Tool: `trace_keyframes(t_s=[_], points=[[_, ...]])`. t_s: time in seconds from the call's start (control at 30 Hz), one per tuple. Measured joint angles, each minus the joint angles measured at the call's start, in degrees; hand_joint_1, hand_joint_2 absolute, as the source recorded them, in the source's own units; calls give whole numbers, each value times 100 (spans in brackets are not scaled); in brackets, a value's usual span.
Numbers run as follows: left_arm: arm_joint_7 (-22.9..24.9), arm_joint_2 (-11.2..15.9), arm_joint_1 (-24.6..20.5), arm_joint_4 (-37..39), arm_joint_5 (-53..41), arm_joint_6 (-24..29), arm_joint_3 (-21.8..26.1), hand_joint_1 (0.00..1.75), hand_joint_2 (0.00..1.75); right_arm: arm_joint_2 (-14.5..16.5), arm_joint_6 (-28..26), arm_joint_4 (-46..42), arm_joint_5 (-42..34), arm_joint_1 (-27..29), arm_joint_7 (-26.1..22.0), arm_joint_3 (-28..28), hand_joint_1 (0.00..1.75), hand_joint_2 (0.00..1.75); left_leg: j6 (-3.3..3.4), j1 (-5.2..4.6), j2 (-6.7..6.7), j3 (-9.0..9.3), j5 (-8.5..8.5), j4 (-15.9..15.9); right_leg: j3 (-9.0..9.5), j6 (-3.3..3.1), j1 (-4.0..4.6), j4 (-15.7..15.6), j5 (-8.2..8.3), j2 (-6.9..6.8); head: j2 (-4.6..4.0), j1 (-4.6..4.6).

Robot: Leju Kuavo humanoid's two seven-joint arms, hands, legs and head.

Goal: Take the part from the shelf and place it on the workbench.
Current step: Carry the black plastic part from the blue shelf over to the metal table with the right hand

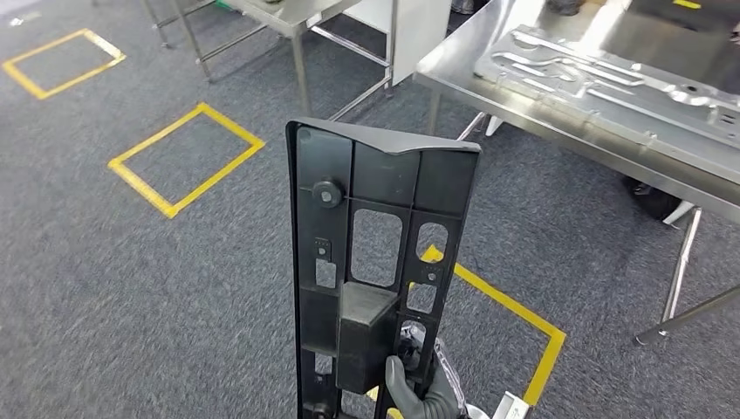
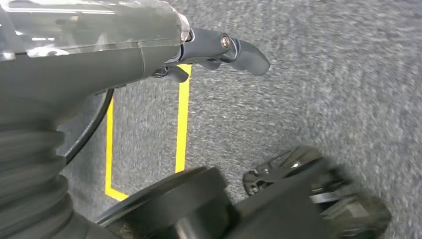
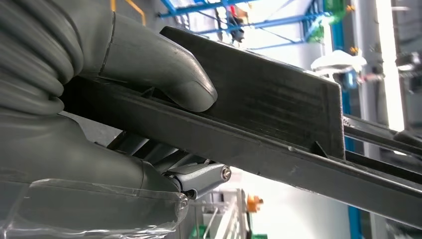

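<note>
Grey carpet (image 1: 131, 279) below, workbench (image 1: 489, 70) far right. Your right hand (image 1: 423, 393) grips the black part (image 1: 380, 262) upright; your left hand (image 2: 219, 50) hangs with fingers slack, holding nothing.

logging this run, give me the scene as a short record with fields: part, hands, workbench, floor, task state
part: long black plastic part with cut-outs, held upright above the floor
right hand: right hand grips the part near its lower end; thumb pressed on it in the right wrist view
left hand: left hand holds nothing, hangs over the carpet
workbench: steel workbench ahead to the right, a pressed metal panel lying on it
floor: grey carpet with yellow tape squares
task state: part in hand, not yet on the workbench
</note>
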Motion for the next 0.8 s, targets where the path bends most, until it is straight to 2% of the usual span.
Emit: trace_keyframes(t_s=[0.03,0.07,0.1,0.13,0.17,0.2,0.23,0.27,0.3,0.33,0.37,0.4,0.43,0.5,0.53,0.57,0.6,0.63,0.67,0.73,0.77,0.8], points=[[-8,2,2,0,7,3,2,0,175,9,9,8,0,-5,1,-3,175,175,-10,2,-60,-200,-136,378,2,-9,0,1,-2,77,0,0],[-15,3,-3,0,10,4,4,0,175,13,13,18,0,-4,1,-8,175,175,-17,3,-86,-342,-176,619,8,-11,1,3,-5,156,0,0],[-21,4,-9,0,5,3,6,0,175,13,13,26,0,-2,2,-13,175,175,-20,7,-97,-391,-96,657,18,-7,0,6,-9,241,0,0],[-21,8,-13,0,1,2,8,0,175,13,13,32,1,0,1,-17,175,175,-20,15,-110,-330,98,463,33,3,-4,13,-15,327,0,0],[-18,13,-11,0,-7,1,8,0,175,13,13,35,1,1,0,-21,175,175,-21,31,-176,-190,355,94,48,21,-10,25,-27,414,0,1],[-14,19,1,0,-12,-2,8,0,175,13,13,36,2,1,-2,-22,175,175,-19,51,-317,-45,552,-275,51,47,-11,45,-41,494,0,1],[-12,24,11,0,-15,-5,8,0,175,13,13,37,3,1,-5,-23,175,175,-7,70,-459,79,670,-598,32,79,-10,75,-51,569,0,1],[-11,26,14,0,-17,-9,8,0,175,13,13,37,3,2,-8,-25,175,175,14,77,-579,144,711,-785,0,119,-12,97,-51,633,0,1],[-12,26,13,1,-18,-12,8,0,175,13,13,38,4,8,-10,-28,175,175,46,72,-630,161,684,-841,-36,162,-15,105,-39,694,1,0],[-12,25,5,1,-20,-12,8,0,175,13,13,38,7,16,-12,-31,175,175,85,66,-591,168,681,-873,-67,204,-21,105,-20,757,1,0],[-10,21,-2,1,-22,-13,7,0,175,13,13,38,11,29,-13,-33,175,175,126,66,-527,169,696,-878,-82,240,-30,102,-12,762,1,0],[-8,16,-4,1,-24,-13,7,0,175,13,13,37,15,37,-15,-36,175,175,167,70,-458,182,710,-899,-106,267,-21,145,-39,660,1,1],[-5,13,-1,1,-27,-13,6,0,175,13,14,37,20,37,-16,-37,175,175,204,75,-381,194,722,-923,-176,289,-11,289,-127,497,0,1],[1,10,23,1,-30,-11,7,0,175,13,15,36,25,32,-20,-37,175,175,258,54,-208,209,719,-943,-493,321,0,938,-456,139,0,2],[4,12,36,1,-30,-11,7,0,175,13,15,37,26,33,-20,-38,175,175,271,39,-119,209,710,-943,-694,334,-9,1336,-618,72,0,2],[8,13,46,0,-29,-10,8,0,175,12,15,37,26,40,-20,-39,175,175,278,26,-34,213,700,-941,-845,341,-19,1633,-704,46,0,2],[11,15,49,0,-29,-10,8,0,175,11,15,38,26,47,-20,-40,175,175,280,16,43,222,689,-941,-895,340,-24,1730,-682,35,0,1],[15,15,52,0,-30,-10,8,0,175,11,15,38,26,51,-20,-41,175,175,278,9,113,239,674,-940,-819,328,-24,1588,-553,16,0,0],[18,15,54,0,-29,-10,8,0,175,11,16,38,26,54,-20,-41,175,175,272,1,178,266,655,-940,-633,299,-15,1240,-356,-39,0,1],[17,11,63,1,-27,-9,8,0,175,11,20,38,28,46,-20,-40,175,175,241,-23,289,320,610,-939,-219,208,48,456,-72,-290,0,1],[16,9,68,1,-26,-7,8,0,175,11,25,38,31,43,-23,-40,175,175,219,-36,341,338,591,-939,-103,166,85,223,-22,-384,0,2],[14,8,72,1,-24,-3,8,0,175,11,28,38,33,41,-26,-40,175,175,194,-46,392,351,575,-942,-66,136,117,133,-34,-427,0,1]])
